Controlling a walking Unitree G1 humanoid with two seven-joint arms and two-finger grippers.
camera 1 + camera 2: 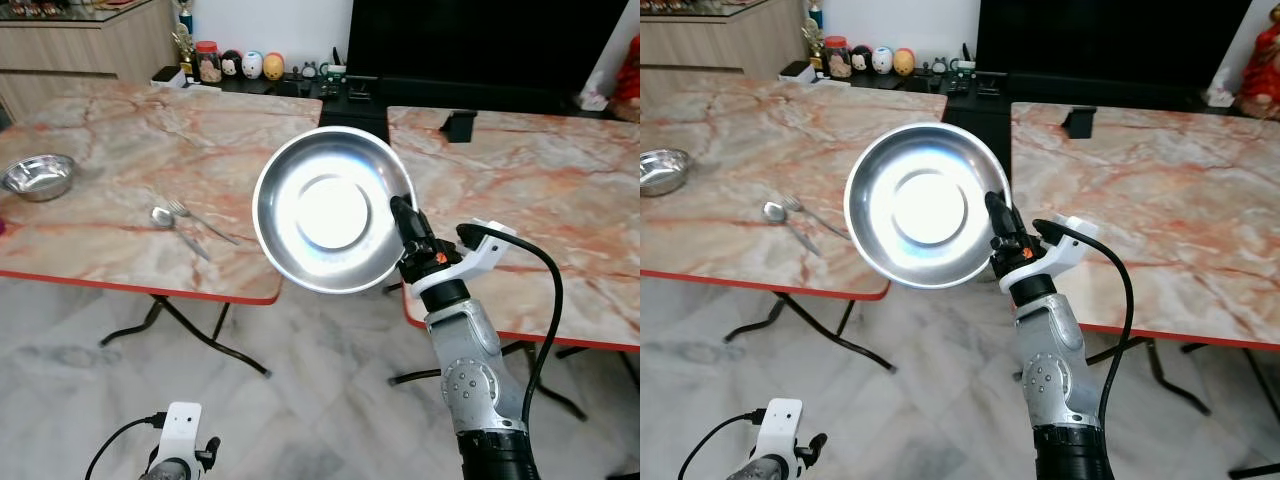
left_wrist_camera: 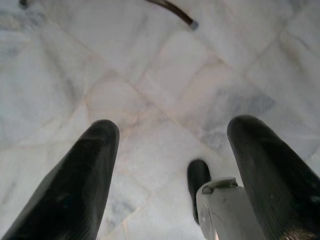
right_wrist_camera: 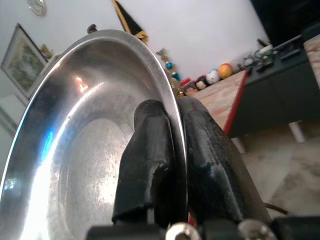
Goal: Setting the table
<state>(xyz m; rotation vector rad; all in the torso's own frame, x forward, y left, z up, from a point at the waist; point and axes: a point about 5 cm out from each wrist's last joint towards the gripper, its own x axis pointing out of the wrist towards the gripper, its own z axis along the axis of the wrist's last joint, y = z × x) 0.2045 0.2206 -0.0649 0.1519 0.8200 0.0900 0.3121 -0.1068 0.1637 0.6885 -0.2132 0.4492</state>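
My right gripper (image 1: 405, 222) is shut on the rim of a round steel plate (image 1: 325, 208), held up on edge in the air above the gap between two marble-patterned tables. In the right wrist view the plate (image 3: 85, 150) stands tilted with one black finger on each side of its rim. A spoon (image 1: 165, 220) and a fork (image 1: 195, 218) lie side by side on the left table (image 1: 130, 140). A small steel bowl (image 1: 40, 176) sits near that table's left edge. My left gripper (image 2: 172, 165) hangs low over the floor, open, with nothing between its fingers.
The right table (image 1: 540, 200) carries a small black object (image 1: 459, 125) near its far edge. A dark cabinet (image 1: 340, 85) with jars and round figurines stands behind the tables, under a large black screen. Folding table legs cross the marble floor (image 1: 300, 400).
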